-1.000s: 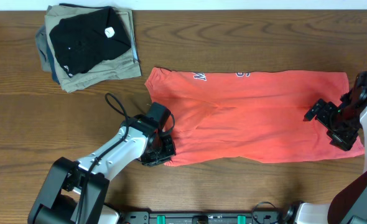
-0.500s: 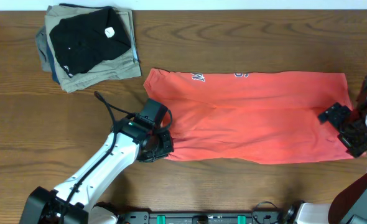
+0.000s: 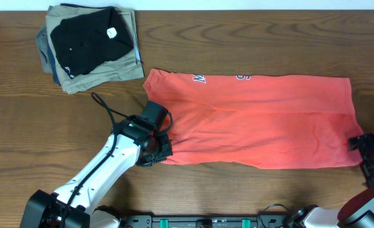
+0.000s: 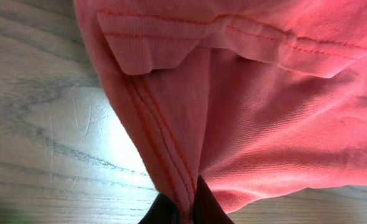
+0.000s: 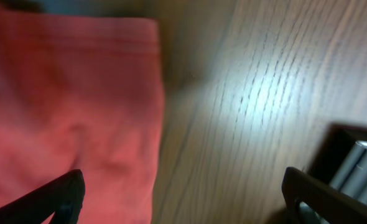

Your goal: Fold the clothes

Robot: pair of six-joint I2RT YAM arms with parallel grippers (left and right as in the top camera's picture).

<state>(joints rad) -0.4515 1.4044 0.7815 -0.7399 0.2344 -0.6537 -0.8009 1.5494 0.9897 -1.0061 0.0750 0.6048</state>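
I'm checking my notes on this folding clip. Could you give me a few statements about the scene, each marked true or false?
1. The left gripper is pinching an edge of the T-shirt. True.
2. The right gripper is clamped on the T-shirt. False: it is open, grasping nothing, at the shirt's right edge.
3. A black garment tops the stack of folded clothes. True.
4. The T-shirt lies on that stack. False: it lies apart from it, spread on the table.
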